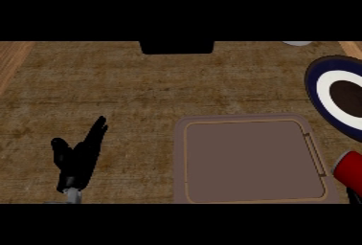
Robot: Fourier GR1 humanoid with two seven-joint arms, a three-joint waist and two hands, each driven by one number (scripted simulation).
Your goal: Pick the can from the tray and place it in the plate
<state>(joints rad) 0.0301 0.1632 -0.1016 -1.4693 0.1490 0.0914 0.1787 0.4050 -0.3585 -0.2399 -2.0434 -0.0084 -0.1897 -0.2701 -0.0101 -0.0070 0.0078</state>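
- Just right of the tray (251,161), the red can (351,168) is showing at the view's edge, off the tray; the right hand's fingers are just showing under it.
- Beyond the tray's right corner, the plate (325,91) is waiting; carrying seems underway, lowering next.
- Left of the tray, the left hand (76,155) is resting open on the worktop (106,86).

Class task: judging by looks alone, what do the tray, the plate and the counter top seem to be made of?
Tray: probably matte plastic, given its flat brown face, thin raised rim and no shine.
Plate: likely glazed ceramic, with crisp navy, white and dark brown rings.
Counter: a rough, woven-looking brown surface; its material is unclear.
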